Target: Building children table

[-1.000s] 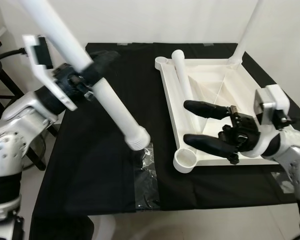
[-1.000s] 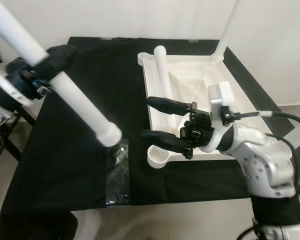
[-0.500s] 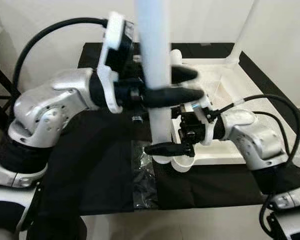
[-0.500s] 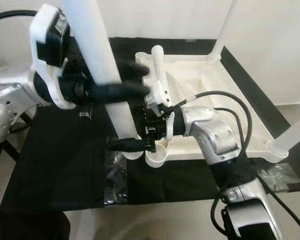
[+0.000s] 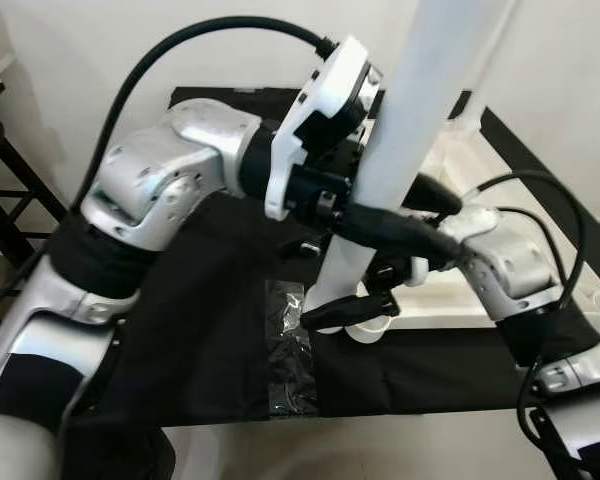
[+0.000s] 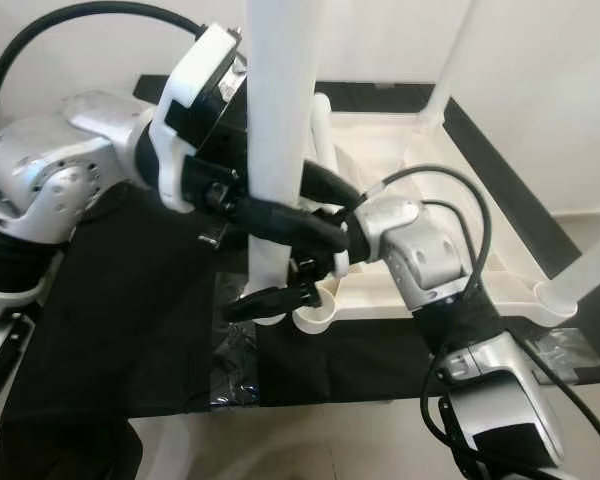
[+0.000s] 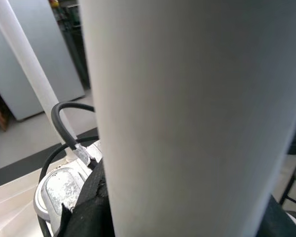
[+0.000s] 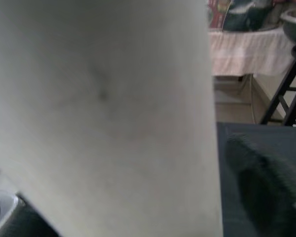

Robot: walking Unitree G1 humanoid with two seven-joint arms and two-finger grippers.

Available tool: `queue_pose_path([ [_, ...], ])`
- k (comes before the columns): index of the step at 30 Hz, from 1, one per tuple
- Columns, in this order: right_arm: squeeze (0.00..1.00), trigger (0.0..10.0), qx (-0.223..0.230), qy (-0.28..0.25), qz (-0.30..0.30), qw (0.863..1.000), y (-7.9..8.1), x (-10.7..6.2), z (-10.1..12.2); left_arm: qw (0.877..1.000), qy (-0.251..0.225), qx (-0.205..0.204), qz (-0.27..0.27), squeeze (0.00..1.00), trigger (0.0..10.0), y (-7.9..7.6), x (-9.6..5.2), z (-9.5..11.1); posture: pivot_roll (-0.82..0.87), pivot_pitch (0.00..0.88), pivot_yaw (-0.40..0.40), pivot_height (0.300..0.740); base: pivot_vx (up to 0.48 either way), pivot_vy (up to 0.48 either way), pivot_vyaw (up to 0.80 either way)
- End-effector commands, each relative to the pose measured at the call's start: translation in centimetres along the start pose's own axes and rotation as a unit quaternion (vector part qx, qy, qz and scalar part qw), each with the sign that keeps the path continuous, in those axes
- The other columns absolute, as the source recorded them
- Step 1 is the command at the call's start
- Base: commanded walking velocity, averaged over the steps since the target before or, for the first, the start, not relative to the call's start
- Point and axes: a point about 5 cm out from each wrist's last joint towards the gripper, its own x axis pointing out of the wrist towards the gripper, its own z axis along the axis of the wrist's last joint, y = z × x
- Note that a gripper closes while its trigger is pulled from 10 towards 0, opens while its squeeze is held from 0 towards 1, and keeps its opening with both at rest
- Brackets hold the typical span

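L gripper (image 5: pixel 400 225) clamps a white leg (image 5: pixel 405 150) upright just left of the front-left corner socket (image 5: pixel 368 325) of the upturned tabletop (image 6: pixel 480 215) on the black cloth (image 5: pixel 200 300), w/ R gripper (image 6: pixel 280 290) closed on the leg's base.

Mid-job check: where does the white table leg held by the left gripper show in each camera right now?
Left eye: white table leg upright at centre, foot near the corner socket.
Right eye: upright, left of centre.
Left wrist: close up, covering the middle and right.
Right wrist: blurred, across the left.
Shared landmark: the upturned white tabletop.
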Motion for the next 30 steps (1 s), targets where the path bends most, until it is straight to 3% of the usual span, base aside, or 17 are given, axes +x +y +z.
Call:
queue_pose_path([
  [1, 0.0, 3.7, -0.023, 0.023, 0.062, 0.998, 0.3, 3.2, 0.0, 0.999, -0.016, 0.045, -0.009, 0.0, 10.0, 0.6, 1.4, 1.5, 0.03, 0.121, -0.094, 0.74, 0.0, 0.0, 0.0],
  [2, 0.0, 1.7, -0.022, 0.022, 0.064, 0.997, 0.3, 3.3, -0.1, 0.999, -0.018, 0.045, -0.011, 0.0, 10.0, 0.7, 1.5, 1.7, 0.03, 0.122, -0.092, 0.74, 0.0, 0.0, 0.0],
  [3, 0.0, 1.7, -0.022, 0.022, 0.064, 0.997, 0.3, 3.3, -0.1, 0.999, -0.018, 0.045, -0.011, 0.0, 10.0, 0.7, 1.5, 1.7, 0.03, 0.122, -0.092, 0.74, 0.0, 0.0, 0.0],
  [4, 0.0, 0.0, -0.02, 0.019, 0.065, 0.998, 0.3, 3.4, -0.2, 0.999, -0.02, 0.047, -0.015, 0.0, 10.0, 0.7, 1.6, 1.8, 0.03, 0.122, -0.089, 0.74, 0.0, 0.0, 0.0],
  [7, 0.0, 0.0, -0.019, 0.012, 0.064, 0.998, 0.3, 3.6, -0.3, 0.998, -0.02, 0.05, -0.022, 0.0, 10.0, 0.9, 2.0, 2.0, 0.03, 0.121, -0.087, 0.74, 0.0, 0.0, 0.0],
  [11, 0.0, 0.0, -0.022, 0.001, 0.064, 0.998, 0.2, 3.8, -0.1, 0.998, -0.02, 0.055, -0.034, 0.0, 10.0, 0.4, 0.7, 2.1, 0.02, 0.121, -0.082, 0.74, 0.0, 0.0, 0.0],
  [22, 0.0, 0.0, -0.03, -0.005, 0.053, 0.998, 0.0, 3.6, -0.2, 0.998, -0.027, 0.058, -0.024, 0.0, 10.0, 0.9, 0.0, 2.4, 0.02, 0.117, -0.087, 0.74, 0.0, 0.0, 0.0],
  [26, 0.0, 0.0, -0.036, -0.009, 0.045, 0.998, -0.1, 3.6, 0.0, 0.999, -0.03, 0.036, -0.018, 0.0, 10.0, 1.1, -0.1, 2.2, 0.01, 0.115, -0.085, 0.74, 0.0, 0.0, 0.0],
  [27, 0.0, 0.0, -0.038, -0.01, 0.04, 0.998, -0.2, 3.7, 0.0, 0.999, -0.032, 0.031, -0.009, 1.0, 10.0, 1.2, -0.1, 2.2, 0.01, 0.116, -0.086, 0.74, 0.0, 0.0, 0.0],
  [30, 0.0, 0.0, -0.042, -0.016, 0.018, 0.999, -0.5, 3.6, 0.0, 0.998, -0.055, 0.025, 0.024, 1.0, 10.0, 1.7, -1.0, 2.7, 0.01, 0.12, -0.086, 0.74, 0.0, 0.0, 0.0],
])
